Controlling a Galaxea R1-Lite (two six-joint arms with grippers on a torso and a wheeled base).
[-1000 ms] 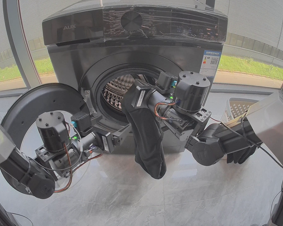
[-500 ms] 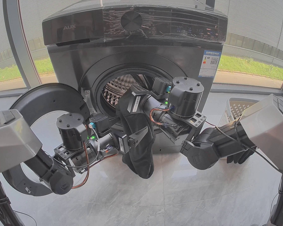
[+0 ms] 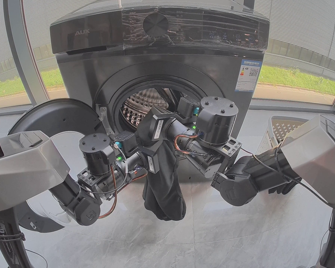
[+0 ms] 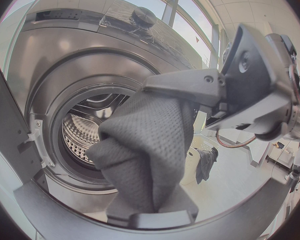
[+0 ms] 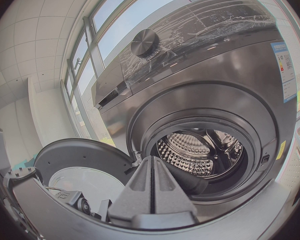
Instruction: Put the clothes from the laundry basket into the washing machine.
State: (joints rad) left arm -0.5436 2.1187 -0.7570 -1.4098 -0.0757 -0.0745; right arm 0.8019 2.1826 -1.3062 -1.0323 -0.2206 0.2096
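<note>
A dark grey washing machine (image 3: 156, 56) stands ahead with its drum (image 3: 145, 101) open. My right gripper (image 3: 149, 127) is in front of the opening, shut on the top of a dark garment (image 3: 165, 190) that hangs down to just above the floor. The right wrist view shows the shut fingers (image 5: 163, 184) with the garment (image 5: 186, 182) beyond them, before the drum (image 5: 196, 150). My left gripper (image 3: 156, 157) sits against the garment's middle, below the right one. In the left wrist view the garment (image 4: 146, 144) drapes over it.
The round door (image 3: 52, 120) is swung open to the left, behind my left arm. A white laundry basket (image 3: 283, 125) stands on the floor at the right, with another dark garment (image 3: 284, 185) hanging over its side. Grey tiled floor lies in front.
My left arm has swung right and down until its gripper meets the hanging garment. The right gripper has shifted slightly left with the garment, whose lower part is now bunched.
</note>
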